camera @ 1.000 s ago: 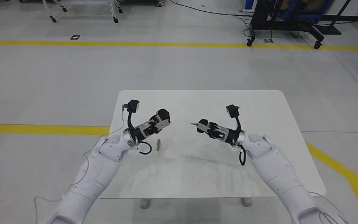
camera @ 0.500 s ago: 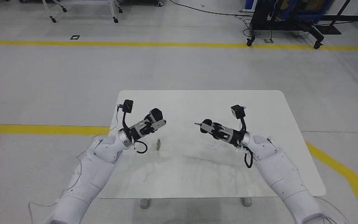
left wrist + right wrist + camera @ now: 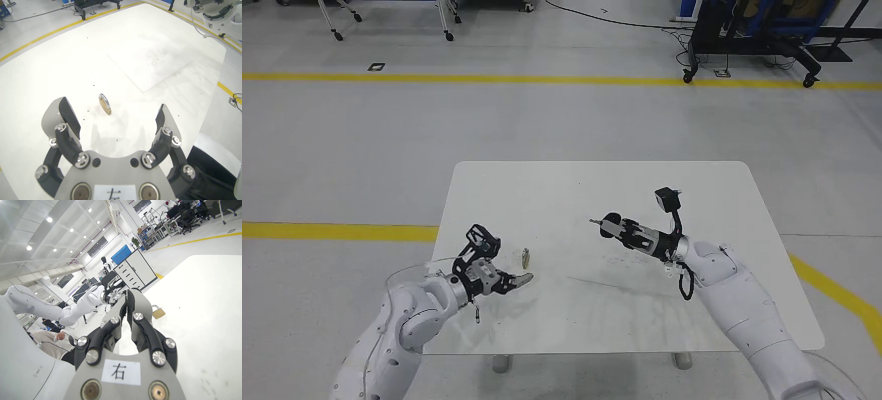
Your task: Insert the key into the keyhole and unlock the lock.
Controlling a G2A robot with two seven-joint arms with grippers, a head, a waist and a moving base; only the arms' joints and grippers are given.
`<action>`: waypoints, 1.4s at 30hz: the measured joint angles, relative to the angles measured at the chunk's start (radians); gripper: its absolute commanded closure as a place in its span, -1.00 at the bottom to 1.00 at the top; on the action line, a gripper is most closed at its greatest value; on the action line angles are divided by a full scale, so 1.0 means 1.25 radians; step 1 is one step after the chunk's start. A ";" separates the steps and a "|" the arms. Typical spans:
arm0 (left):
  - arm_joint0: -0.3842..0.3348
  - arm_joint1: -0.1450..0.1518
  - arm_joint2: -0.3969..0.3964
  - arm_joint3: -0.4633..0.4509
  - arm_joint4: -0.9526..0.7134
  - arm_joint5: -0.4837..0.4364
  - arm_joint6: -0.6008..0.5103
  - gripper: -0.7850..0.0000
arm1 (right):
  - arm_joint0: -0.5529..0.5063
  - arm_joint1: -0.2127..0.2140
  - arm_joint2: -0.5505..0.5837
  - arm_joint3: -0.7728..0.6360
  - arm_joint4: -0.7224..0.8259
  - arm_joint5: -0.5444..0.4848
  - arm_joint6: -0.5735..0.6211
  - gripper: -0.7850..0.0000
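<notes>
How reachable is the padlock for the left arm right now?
Probably yes: the left arm's fingers are open and aimed at the padlock, with only bare table between them.

Top camera looks down over the whole surface (image 3: 692, 190); both wrist cameras ride low, catching the lock (image 3: 105, 104) from opposite sides.

Key (image 3: 594, 222) a faint sliver at the right claw (image 3: 603, 225) tip; lock (image 3: 526, 258) too tiny from above for keyhole detail.
</notes>
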 measured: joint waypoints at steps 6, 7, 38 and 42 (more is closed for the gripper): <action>-0.083 -0.015 0.069 0.090 -0.018 0.029 -0.005 -0.66 | 0.000 0.000 0.000 0.000 0.000 0.000 0.000 1.00; -0.103 -0.018 0.081 0.114 -0.020 0.035 -0.005 -0.60 | 0.000 0.000 0.000 0.000 0.000 0.000 0.000 1.00; -0.193 -0.040 0.162 0.249 0.012 0.099 0.030 1.00 | 0.000 0.000 0.000 0.000 0.000 0.000 0.000 1.00; -0.188 -0.042 0.163 0.243 -0.027 0.044 0.071 1.00 | 0.000 0.000 0.000 0.000 0.000 0.000 0.000 1.00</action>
